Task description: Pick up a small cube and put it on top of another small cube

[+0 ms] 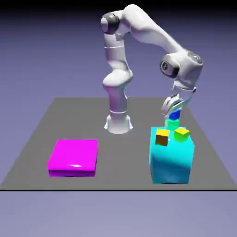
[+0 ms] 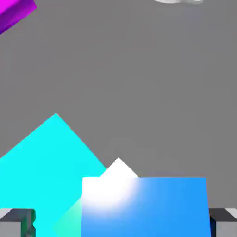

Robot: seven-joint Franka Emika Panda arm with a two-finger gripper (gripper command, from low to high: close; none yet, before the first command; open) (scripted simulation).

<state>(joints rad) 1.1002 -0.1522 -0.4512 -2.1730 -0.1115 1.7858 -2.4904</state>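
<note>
The deep-blue small cube point(image 1: 174, 114) rests on top of the mint small cube point(image 1: 172, 124), at the back of the big cyan block's top. My gripper point(image 1: 173, 110) hangs straight over the pair, fingers reaching down around the blue cube. In the hand view the blue cube point(image 2: 144, 206) fills the bottom middle between the grey fingertips point(image 2: 16, 222). The left tip stands clearly off its side, so the gripper point(image 2: 120, 224) is open. Only a pale green sliver of the mint cube point(image 2: 69, 221) shows beside the blue one.
An orange-yellow cube point(image 1: 162, 137) and a yellow-green cube point(image 1: 182, 134) sit on the cyan block point(image 2: 46, 162), close in front of the stack. A flat magenta slab point(image 1: 74, 156) lies toward the exterior view's left. The arm's base point(image 1: 118, 122) stands at the table's middle rear.
</note>
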